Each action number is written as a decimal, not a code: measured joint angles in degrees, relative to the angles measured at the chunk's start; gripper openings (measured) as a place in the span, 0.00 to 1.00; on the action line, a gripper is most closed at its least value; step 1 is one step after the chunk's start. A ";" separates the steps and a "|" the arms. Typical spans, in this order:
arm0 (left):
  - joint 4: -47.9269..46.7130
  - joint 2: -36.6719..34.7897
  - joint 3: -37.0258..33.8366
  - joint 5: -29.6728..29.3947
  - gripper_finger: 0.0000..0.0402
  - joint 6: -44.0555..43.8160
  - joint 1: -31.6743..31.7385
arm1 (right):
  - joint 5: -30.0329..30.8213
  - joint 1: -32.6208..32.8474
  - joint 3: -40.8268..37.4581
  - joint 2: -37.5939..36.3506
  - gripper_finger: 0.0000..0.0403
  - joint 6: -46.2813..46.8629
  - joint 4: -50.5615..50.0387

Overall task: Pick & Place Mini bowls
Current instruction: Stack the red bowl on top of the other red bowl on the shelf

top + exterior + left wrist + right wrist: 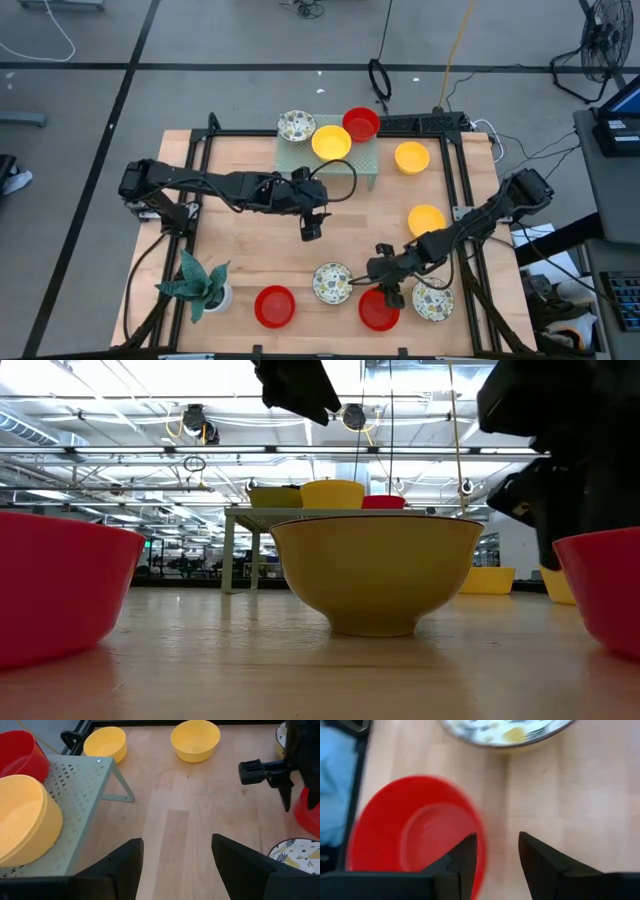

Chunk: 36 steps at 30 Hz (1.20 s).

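Mini bowls lie scattered. A speckled one [296, 125], a yellow one [331, 142] and a red one [360, 123] stand on the pale green rack [365, 165]. On the table stand two yellow bowls [411, 157] [427, 220], two speckled ones [332, 283] [432, 300] and two red ones [274, 306] [378, 310]. My right gripper [388, 292] [497, 862] is open and low over the near-right red bowl [415, 830], one finger over its inside and one outside its rim. My left gripper [311, 228] [177, 865] hangs open above the table's middle, holding nothing. My right gripper stands astride the red bowl's rim [481, 837], slanting down from the far right. Whether either finger touches the rim, I cannot tell. The bowl sits upright on the table.
A potted plant [200, 285] stands at the near left corner. Black frame rails run along the table's sides [468, 190]. Bare wood lies between the rack and the near row of bowls [260, 245]. The speckled bowl [500, 730] sits close beside the red one.
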 joint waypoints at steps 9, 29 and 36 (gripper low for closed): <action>-0.13 0.00 0.00 0.00 0.60 -0.07 0.02 | -3.04 -1.49 -1.65 0.02 0.15 3.37 -0.25; -1.01 0.02 0.00 0.00 0.60 -0.11 0.02 | -5.15 -4.97 -2.47 0.00 0.01 2.22 -0.96; -1.46 -0.39 0.00 0.00 0.60 -0.36 0.02 | -7.28 -10.69 -2.51 -3.97 0.00 -2.20 -7.55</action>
